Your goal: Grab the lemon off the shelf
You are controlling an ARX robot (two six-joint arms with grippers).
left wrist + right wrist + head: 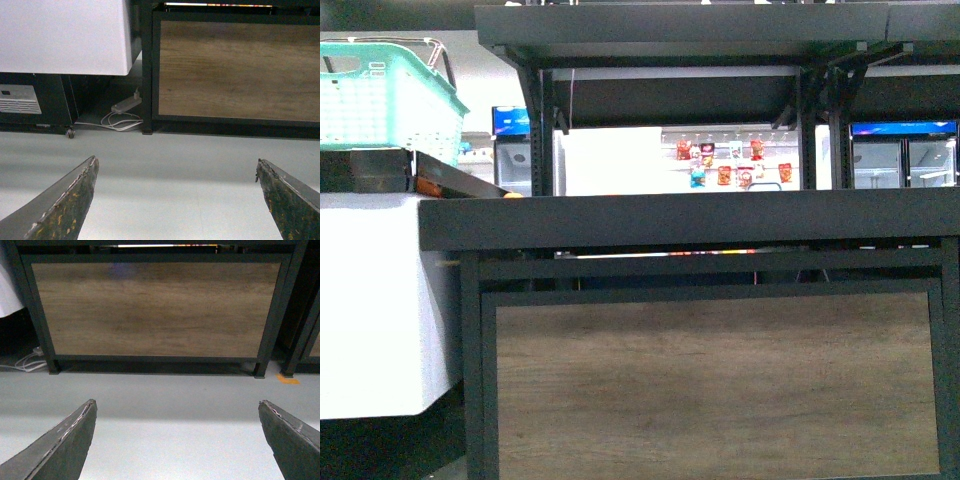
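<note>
Jaws are held wide apart and empty on left gripper (176,162) and right gripper (177,402), both aimed low at the wood panel (155,310) of the shelf (700,220); the lemon is not seen and is judged to lie higher up, neither arm nearer.

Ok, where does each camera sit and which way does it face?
Front view: on the body between the arms, facing the shelf head-on, basket at upper left; no arm shows.
Left wrist view: on the left wrist, looking past the open left tool at floor, power strip and wood panel.
Right wrist view: on the right wrist, past the open right tool, squarely at the panel.
Shared: the wood panel.
</note>
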